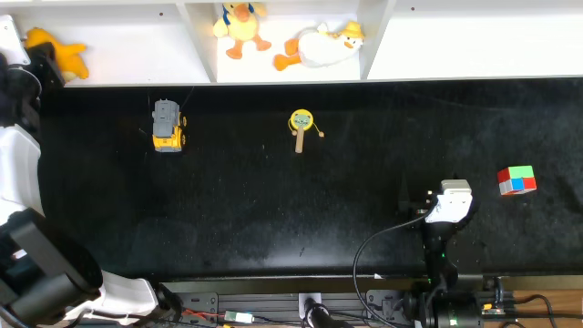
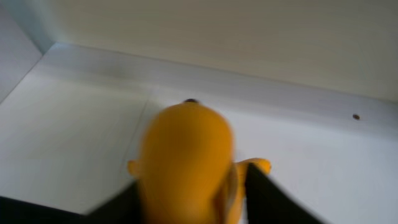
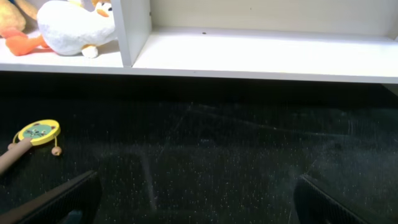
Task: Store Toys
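An orange plush toy (image 2: 186,162) sits between the dark fingers of my left gripper (image 2: 189,193), inside the shelf's white left compartment (image 2: 81,124). From above, that toy (image 1: 56,50) lies in the left compartment with the left gripper (image 1: 42,64) at its side. On the black table lie a yellow toy truck (image 1: 167,125), a rattle drum (image 1: 301,128) and a coloured cube (image 1: 516,180). My right gripper (image 1: 446,205) hovers well above the table's right middle, open (image 3: 193,211), with nothing between its fingers. The rattle drum (image 3: 34,135) lies well ahead of it.
A yellow duck (image 1: 241,23) and a white duck (image 1: 319,44) occupy the shelf's middle compartment. The white duck (image 3: 74,28) also appears beyond a divider (image 3: 134,31). The right compartment (image 1: 474,41) is bare. Cables run along the table's front edge (image 1: 383,246).
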You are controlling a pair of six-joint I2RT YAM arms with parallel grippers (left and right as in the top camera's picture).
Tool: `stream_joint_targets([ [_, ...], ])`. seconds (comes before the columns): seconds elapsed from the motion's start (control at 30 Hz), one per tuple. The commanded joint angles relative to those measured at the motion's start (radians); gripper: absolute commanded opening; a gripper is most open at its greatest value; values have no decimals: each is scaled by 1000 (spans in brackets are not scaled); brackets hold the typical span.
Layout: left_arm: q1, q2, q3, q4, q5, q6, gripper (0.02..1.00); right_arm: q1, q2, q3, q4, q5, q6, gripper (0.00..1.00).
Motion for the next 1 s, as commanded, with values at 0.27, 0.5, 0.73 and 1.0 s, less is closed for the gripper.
stream_joint_targets([
  [0.27,-14,19,23,2,-4,-8,998,4,-9,-8,5,-7,-3,996],
  [0.5,-24,19,23,1,-4,-8,998,4,-9,-8,5,-7,-3,996],
  [0.73,-24,19,23,2,-5,-8,998,4,-9,-8,5,-7,-3,993],
  [1.0,-24,23,23,54,-17,0,998,4,-9,-8,5,-7,-3,996],
])
